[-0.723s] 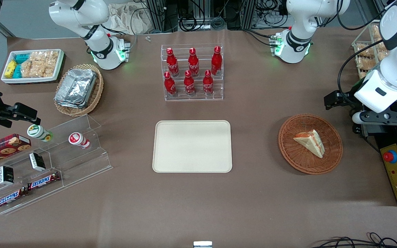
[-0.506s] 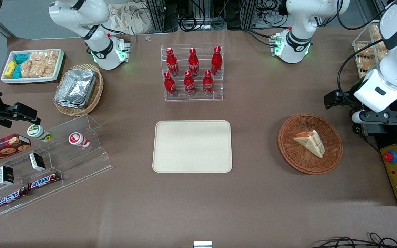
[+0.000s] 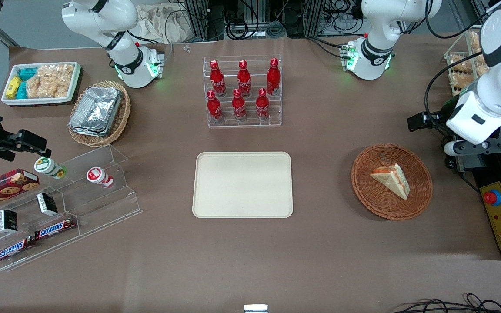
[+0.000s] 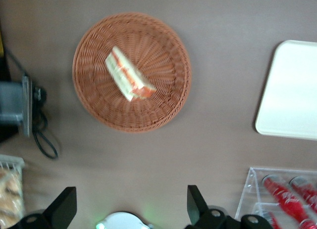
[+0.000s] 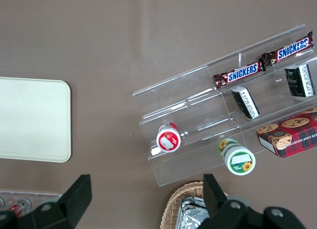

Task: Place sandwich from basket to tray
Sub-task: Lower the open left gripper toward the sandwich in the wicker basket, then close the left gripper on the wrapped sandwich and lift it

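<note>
The sandwich [image 3: 392, 179], a pale wedge with orange-red filling, lies in the reddish-brown wicker basket [image 3: 363, 187] toward the working arm's end of the table. The cream tray [image 3: 242, 184] lies bare at the table's middle. My left gripper [image 3: 450, 149] hangs open and empty above the table, beside the basket and a little farther from the front camera than it. In the left wrist view the open gripper [image 4: 130, 199] is well apart from the sandwich [image 4: 128, 74], the basket [image 4: 94, 102] and the tray [image 4: 292, 90].
A clear rack of red bottles [image 3: 242, 91] stands farther from the front camera than the tray. A control box with a red button [image 3: 500, 215] and a crate of packaged snacks [image 3: 465, 65] sit at the working arm's end. Snack shelves [image 3: 59, 208] and a foil-container basket [image 3: 99, 113] lie toward the parked arm's end.
My left arm and gripper have shifted slightly away from the front camera. The sandwich, basket and tray have not moved.
</note>
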You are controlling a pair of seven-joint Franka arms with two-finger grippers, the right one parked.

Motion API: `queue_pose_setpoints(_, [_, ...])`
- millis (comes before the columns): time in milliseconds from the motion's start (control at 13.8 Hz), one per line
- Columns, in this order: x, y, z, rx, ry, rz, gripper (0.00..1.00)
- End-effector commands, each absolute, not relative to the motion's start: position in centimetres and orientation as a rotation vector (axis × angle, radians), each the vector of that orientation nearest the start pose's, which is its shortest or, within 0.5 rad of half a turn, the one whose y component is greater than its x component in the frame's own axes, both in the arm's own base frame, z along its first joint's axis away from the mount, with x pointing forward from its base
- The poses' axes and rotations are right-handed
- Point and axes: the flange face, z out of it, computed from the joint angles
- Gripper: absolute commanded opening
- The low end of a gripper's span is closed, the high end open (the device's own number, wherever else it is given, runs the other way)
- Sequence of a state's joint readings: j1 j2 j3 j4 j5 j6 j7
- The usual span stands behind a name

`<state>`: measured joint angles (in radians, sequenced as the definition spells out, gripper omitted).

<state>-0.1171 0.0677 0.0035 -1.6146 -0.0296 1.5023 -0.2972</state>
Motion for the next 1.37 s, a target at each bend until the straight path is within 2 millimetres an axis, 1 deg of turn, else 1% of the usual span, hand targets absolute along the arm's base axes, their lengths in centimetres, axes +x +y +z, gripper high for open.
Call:
queue_pose_setpoints(0, [55.8,-5.8,52.0,-3.038,-0.558,0.380,1.00])
queue_pose_setpoints(72, [55.7,-5.6,50.3,-3.033,-0.580,0.380,1.00])
queue_pose_setpoints(145, [55.6,-5.1,48.4,-3.016,-0.656,0.370,1.00])
queue_pose_setpoints(217, [55.8,-4.5,46.8,-2.981,-0.786,0.340,1.00])
queue_pose_setpoints(289, [55.8,-4.4,45.1,-2.944,-0.898,0.306,1.00])
queue_pose_setpoints(361, [55.7,-4.4,43.1,-2.930,-0.974,0.261,1.00])
queue_pose_setpoints(506, [54.8,-4.2,38.9,-2.906,-1.109,0.178,1.00])
queue_pose_setpoints(651, [53.9,-3.9,35.6,-2.880,-1.203,0.128,1.00])
queue_pose_setpoints(723, [53.7,-2.8,34.2,-2.874,-1.239,0.096,1.00])
queue_pose_setpoints(795, [53.5,-2.1,32.3,-2.862,-1.262,0.091,1.00])
queue_pose_setpoints(1012, [54.4,-2.0,28.4,-2.861,-1.268,0.057,1.00])
queue_pose_setpoints(1157, [54.9,-1.9,26.8,-2.867,-1.273,0.024,1.00])
queue_pose_setpoints(1301, [55.1,-2.0,26.2,-2.857,-1.305,0.004,1.00])
